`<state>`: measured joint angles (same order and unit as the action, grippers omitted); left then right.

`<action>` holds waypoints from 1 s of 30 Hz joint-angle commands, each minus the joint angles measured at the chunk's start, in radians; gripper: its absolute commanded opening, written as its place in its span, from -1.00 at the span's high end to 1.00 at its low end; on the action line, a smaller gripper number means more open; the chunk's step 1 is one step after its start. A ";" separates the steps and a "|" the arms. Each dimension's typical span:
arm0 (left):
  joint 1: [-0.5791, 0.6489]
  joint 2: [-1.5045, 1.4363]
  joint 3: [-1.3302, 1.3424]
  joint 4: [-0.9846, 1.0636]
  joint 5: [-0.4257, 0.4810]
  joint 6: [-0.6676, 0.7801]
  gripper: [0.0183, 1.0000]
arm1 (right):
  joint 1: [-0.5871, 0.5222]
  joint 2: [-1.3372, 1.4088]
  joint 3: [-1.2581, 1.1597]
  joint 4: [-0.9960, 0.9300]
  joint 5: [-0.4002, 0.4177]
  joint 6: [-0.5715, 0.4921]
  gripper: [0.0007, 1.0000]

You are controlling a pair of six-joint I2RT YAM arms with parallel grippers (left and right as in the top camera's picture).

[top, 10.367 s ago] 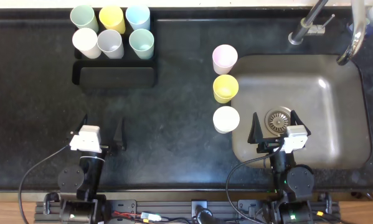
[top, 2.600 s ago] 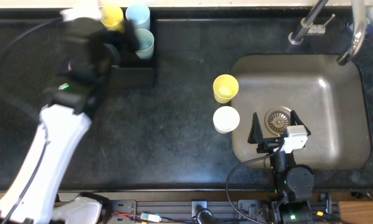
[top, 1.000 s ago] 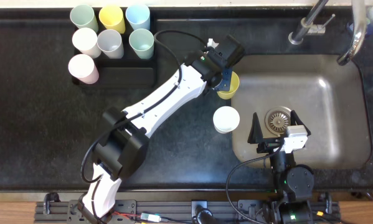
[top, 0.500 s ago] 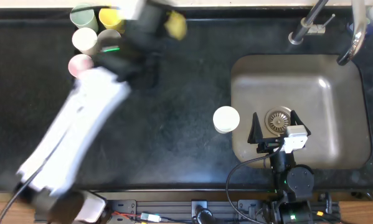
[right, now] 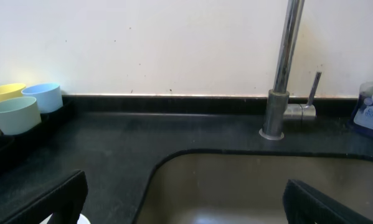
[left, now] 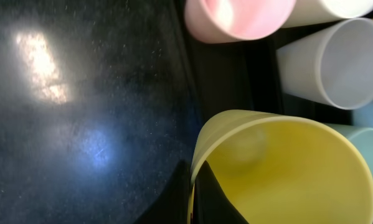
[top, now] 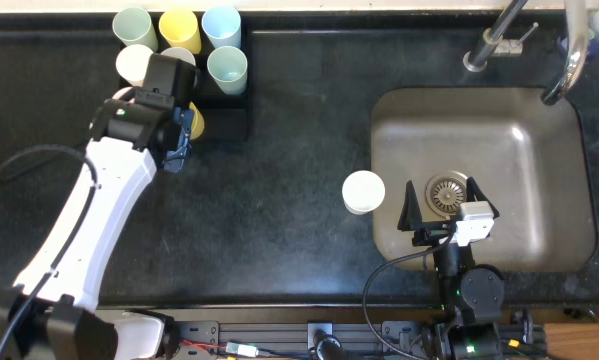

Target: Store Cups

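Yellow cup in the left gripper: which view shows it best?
Left wrist view: yellow cup close up, rim and inside plain. Top view: a sliver beside the left gripper. Right wrist view faces the sink.

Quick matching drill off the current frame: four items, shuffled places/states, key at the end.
1. yellow cup
2. lone white cup
3. pink cup
4. right end effector

A. on the counter beside the sink
B. open, at the sink
C. held by the left end effector
D. in the black tray

Pairs: 1-C, 2-A, 3-D, 4-B
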<state>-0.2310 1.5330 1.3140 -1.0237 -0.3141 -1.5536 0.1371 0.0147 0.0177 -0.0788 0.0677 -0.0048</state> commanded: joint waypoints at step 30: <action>0.069 0.203 0.005 0.168 -0.060 -0.067 0.92 | -0.007 -0.010 -0.013 0.006 0.004 -0.002 -1.00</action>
<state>-0.1692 1.7245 1.3144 -0.8589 -0.3416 -1.6039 0.1371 0.0147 0.0177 -0.0788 0.0677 -0.0040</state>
